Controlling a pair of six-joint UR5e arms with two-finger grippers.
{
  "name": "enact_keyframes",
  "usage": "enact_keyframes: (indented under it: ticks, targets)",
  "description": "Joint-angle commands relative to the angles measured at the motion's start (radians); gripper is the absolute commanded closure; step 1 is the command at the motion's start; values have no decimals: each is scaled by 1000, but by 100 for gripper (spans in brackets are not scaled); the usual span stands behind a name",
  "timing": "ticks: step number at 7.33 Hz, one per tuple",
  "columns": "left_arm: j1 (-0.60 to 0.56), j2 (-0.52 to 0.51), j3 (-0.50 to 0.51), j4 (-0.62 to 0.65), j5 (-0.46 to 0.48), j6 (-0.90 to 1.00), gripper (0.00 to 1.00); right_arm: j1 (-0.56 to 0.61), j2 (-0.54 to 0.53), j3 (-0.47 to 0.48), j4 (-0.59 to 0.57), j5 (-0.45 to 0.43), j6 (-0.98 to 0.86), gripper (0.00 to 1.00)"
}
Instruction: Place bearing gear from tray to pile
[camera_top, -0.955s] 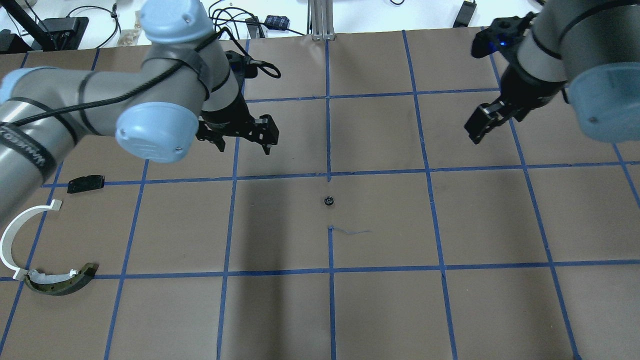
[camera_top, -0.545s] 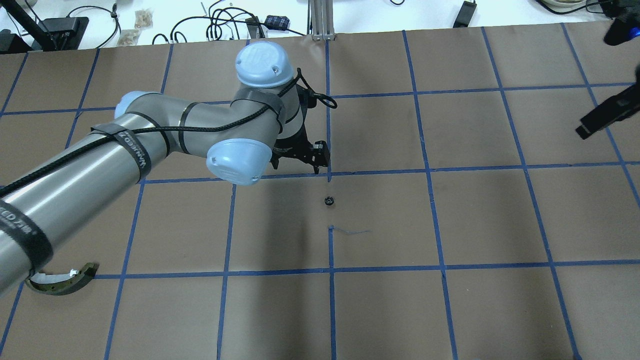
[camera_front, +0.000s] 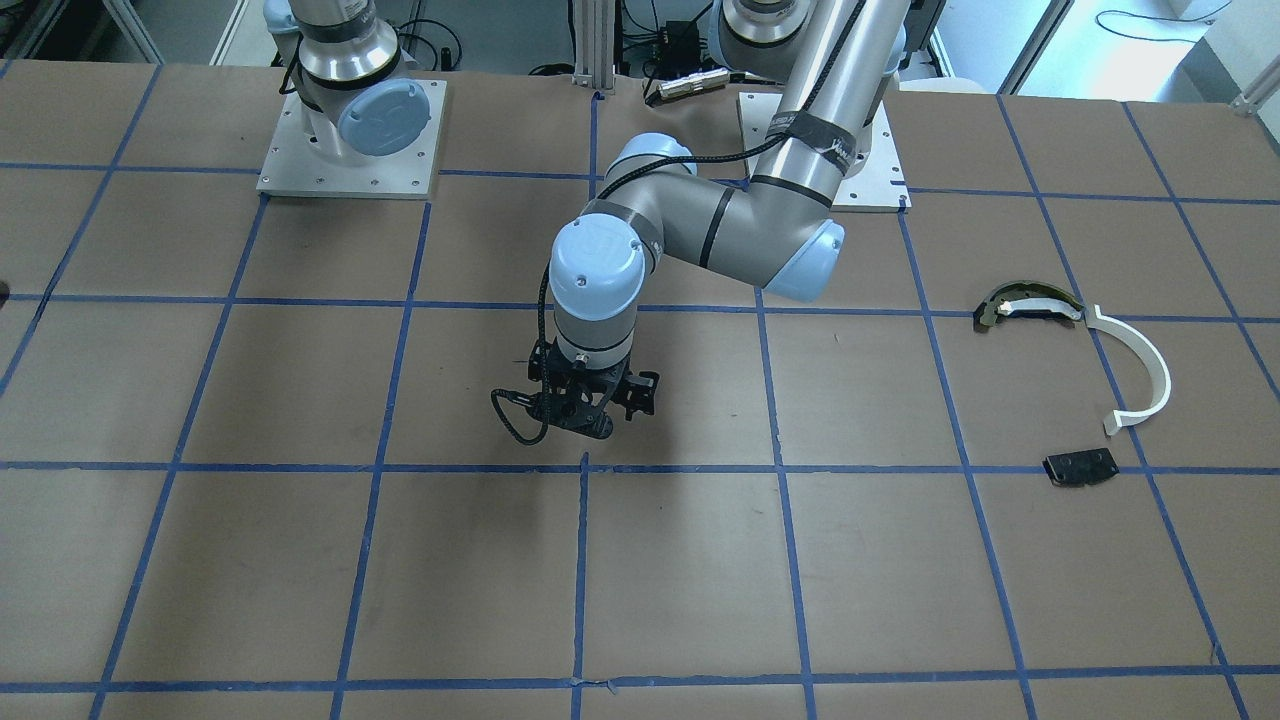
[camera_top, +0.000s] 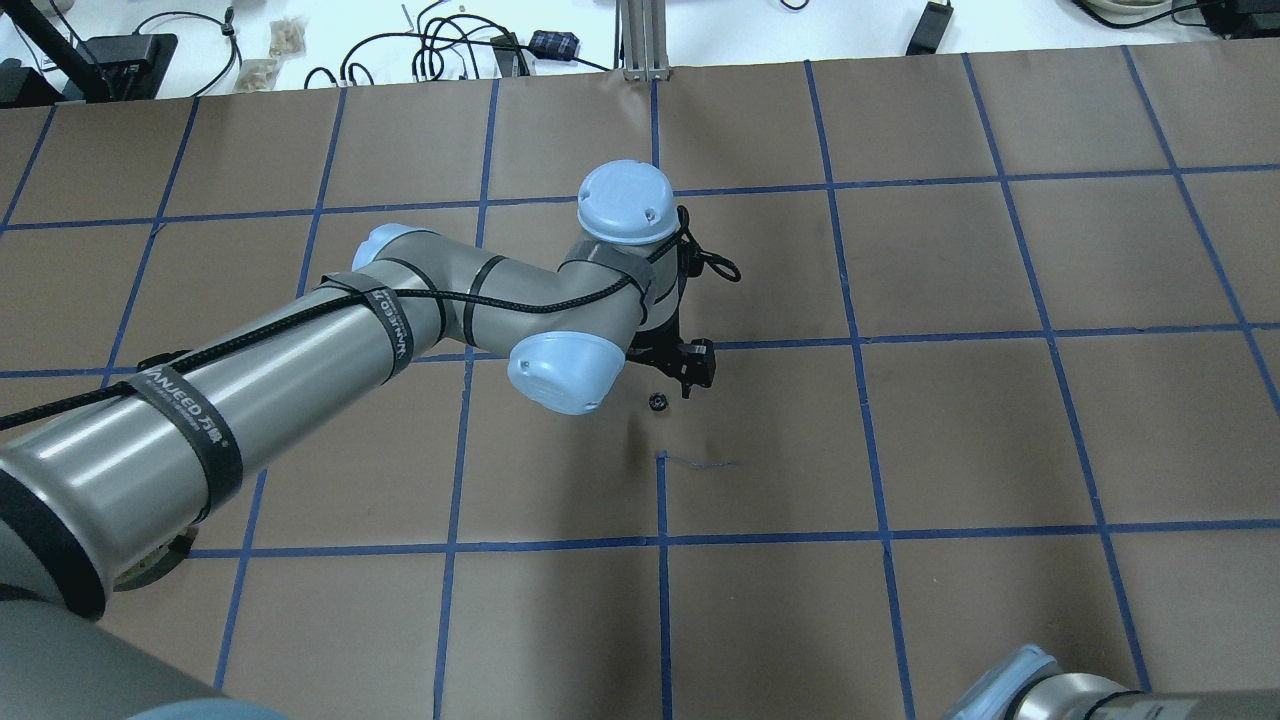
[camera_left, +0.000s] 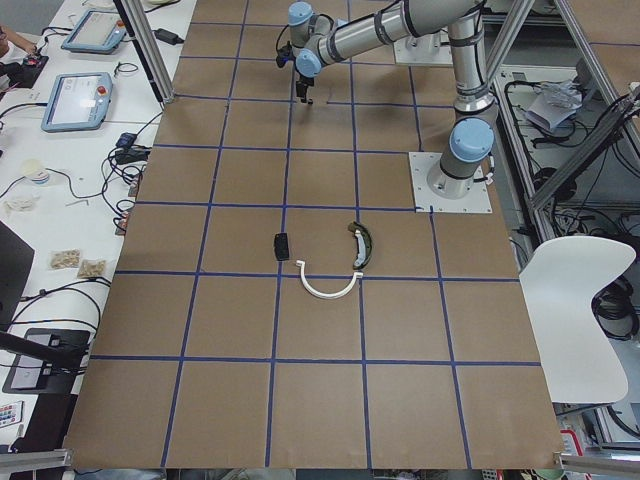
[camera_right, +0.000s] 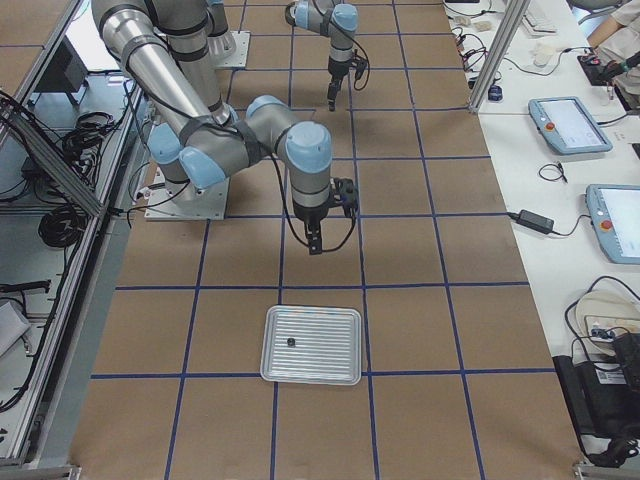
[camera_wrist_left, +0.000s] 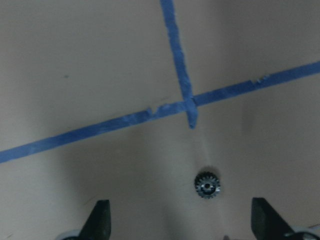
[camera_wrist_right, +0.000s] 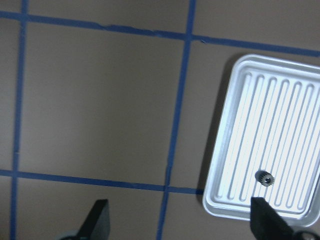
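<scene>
Pile (camera_front: 1080, 467) lies at the robot's far left, well apart from both claws. At centre the left claw (camera_wrist_left: 182, 222), fingers spread wide, hangs over a loose gear (camera_wrist_left: 207, 184) on the table (camera_top: 900, 450); it lies between the fingertips, just ahead of them. The right claw (camera_wrist_right: 180, 222), also wide, hangs above the tray (camera_wrist_right: 280, 115); a second gear (camera_wrist_right: 264, 177) lies inside, near one fingertip.

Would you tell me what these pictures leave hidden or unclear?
Overhead: the left arm covers the white half-ring arc and flat black plate; the curved dark metallic piece barely shows.
Overhead, front-facing: right gripper out of frame.
Exterior right: dark gear in silver tray too small.
</scene>
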Motion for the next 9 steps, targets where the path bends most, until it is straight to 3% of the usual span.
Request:
enact_keyframes:
  ticks: [1, 5, 7, 8, 9]
  targets:
    - [-10, -23, 1, 1, 0, 5, 0, -119, 190, 4, -196, -39, -145, 0]
    - [-10, -63, 4, 12, 9, 18, 10, -205, 373, 4, -364, -39, -211, 3]
    - [-10, -66, 16, 14, 9, 22, 33, -207, 404, 4, -366, -45, -217, 9]
    - [-10, -65, 18, 14, 9, 22, 51, -207, 407, 2, -366, -42, -218, 16]
    - [-10, -66, 18, 14, 9, 22, 75, -207, 407, -1, -366, -45, -237, 32]
